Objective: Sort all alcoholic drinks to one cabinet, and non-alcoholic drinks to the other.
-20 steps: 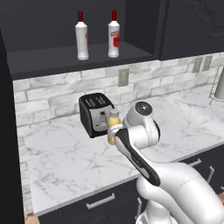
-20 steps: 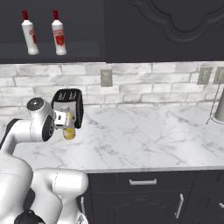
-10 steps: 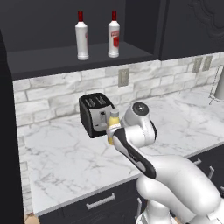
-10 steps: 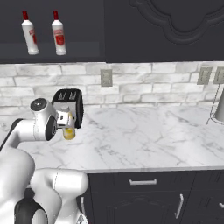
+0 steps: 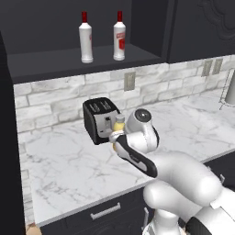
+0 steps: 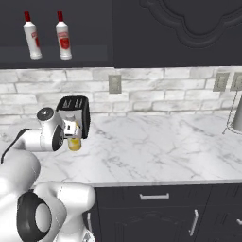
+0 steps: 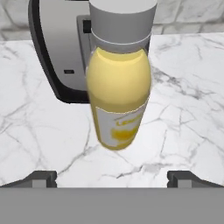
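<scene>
Wide fingers (image 7: pixel 112 178) facing the yellow juice bottle (image 7: pixel 118 87)
It stands on the marble counter (image 7: pixel 188 109) before the toaster (image 7: pixel 61 48); probably smooth, rigid and top-heavy, best gripped around the mid-body.

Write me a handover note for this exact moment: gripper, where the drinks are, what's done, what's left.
Gripper: open, empty, lined up on the juice bottle, fingertips short of it, not touching.
Juice bottle: upright on the counter in front of the toaster.
Two white red-capped bottles: upright on the open cabinet shelf.
Done: alcohol is shelved.
Left: grasp the juice and put it in the other cabinet, doors shut. Small brown bottle: location unknown.
</scene>
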